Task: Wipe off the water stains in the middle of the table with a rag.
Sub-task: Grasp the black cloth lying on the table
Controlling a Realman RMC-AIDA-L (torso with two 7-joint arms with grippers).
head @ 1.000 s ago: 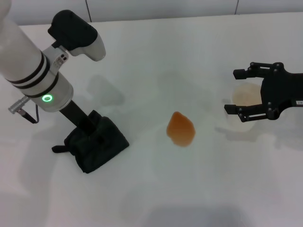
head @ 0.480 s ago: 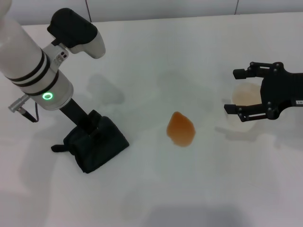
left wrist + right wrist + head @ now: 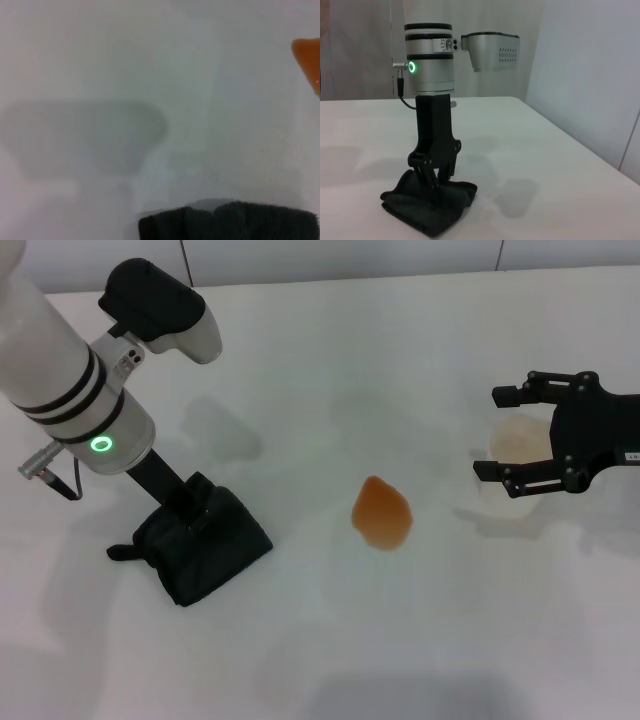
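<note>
The orange water stain (image 3: 381,513) lies in the middle of the white table (image 3: 400,360), and its edge shows in the left wrist view (image 3: 307,55). The black rag (image 3: 215,550) lies bunched at the left, well apart from the stain. My left gripper (image 3: 195,512) stands upright with its fingers pressed into the top of the rag and shut on it, as the right wrist view (image 3: 434,175) shows. The rag also shows in the left wrist view (image 3: 230,222) and the right wrist view (image 3: 427,202). My right gripper (image 3: 490,433) is open at the right.
A clear plastic cup (image 3: 518,445) with an orange-tinted inside stands between the right gripper's open fingers. Bare white table lies between the rag and the stain. A wall runs along the table's far edge.
The left arm has shifted only very slightly over the rag. The rag, the stain and the right arm stay in place.
</note>
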